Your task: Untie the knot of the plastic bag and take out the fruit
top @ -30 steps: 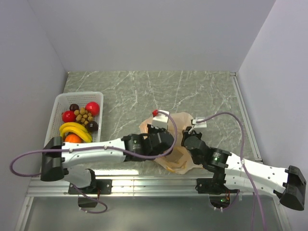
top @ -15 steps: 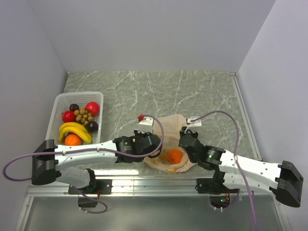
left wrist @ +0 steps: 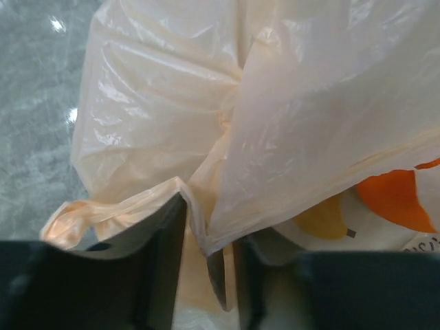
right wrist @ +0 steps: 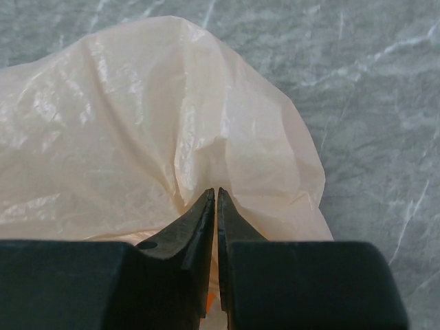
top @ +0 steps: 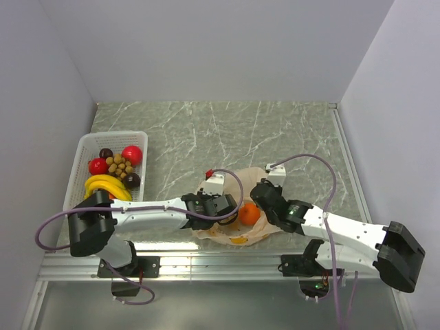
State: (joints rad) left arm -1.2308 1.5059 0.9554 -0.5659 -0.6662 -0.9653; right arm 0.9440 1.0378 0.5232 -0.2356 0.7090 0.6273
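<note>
The pale peach plastic bag lies crumpled near the table's front edge, between my two arms. One orange shows bare in its opened top. No knot is visible in any view. My left gripper sits at the bag's left side. Its jaws stand apart, and a loose fold of the bag hangs in the gap. An orange patch shows through the film at the right. My right gripper is pressed into the bag's right side, and its jaws pinch the puckered film.
A white basket stands at the left. It holds two red fruit, a tan cluster, bananas, an orange and dark round fruit. The table's front edge runs just below the bag. Grey walls close in the sides.
The orange was covered a second ago and now lies exposed. My left gripper has opened and moved down. My right gripper has moved down.
</note>
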